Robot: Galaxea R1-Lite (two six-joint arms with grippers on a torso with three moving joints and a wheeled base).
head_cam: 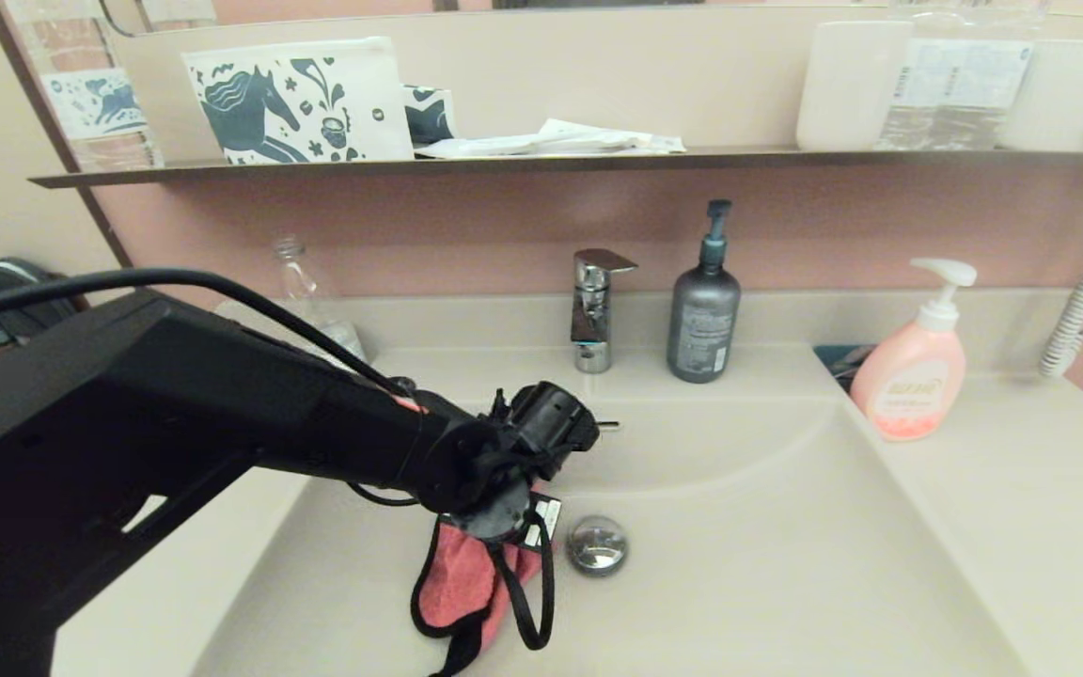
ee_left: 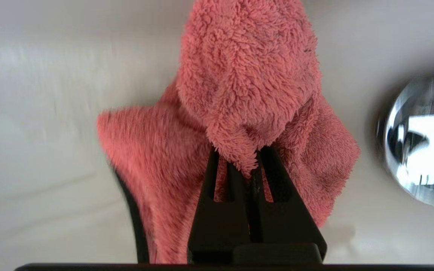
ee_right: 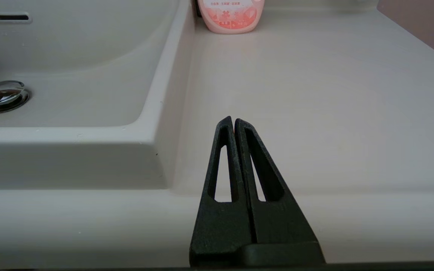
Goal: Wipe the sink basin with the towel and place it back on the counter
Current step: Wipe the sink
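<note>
fingers of the left gripper are pinching a bunched fold of the coral towel, closed tight on it, with the rest of the cloth spreading against the floor of the sink basin just beside the chrome drain plug.

the step in hand looks like the wiping itself. to do it well, the arm should be keeping the cloth pressed flat on the basin floor rather than dragging only the pinched tip, sweeping away from the drain plug toward the basin walls and back, and holding the grip firm so the terry does not slip out. it should be steering around the drain plug so the fingers are not catching its raised edge, and watching the black trim and loop hanging from the towel.

the right gripper is resting idle with its fingers pressed together on nothing, over the counter, on the far side of the basin wall from the drain plug.

the head view is showing the faucet, the grey pump bottle and the pink soap bottle behind the drain plug, but the arm is hiding the grip. the left wrist view alone is showing the pinch and the cloth's contact; the right wrist view is showing the overflow slot and the bare counter where the towel could go.
</note>
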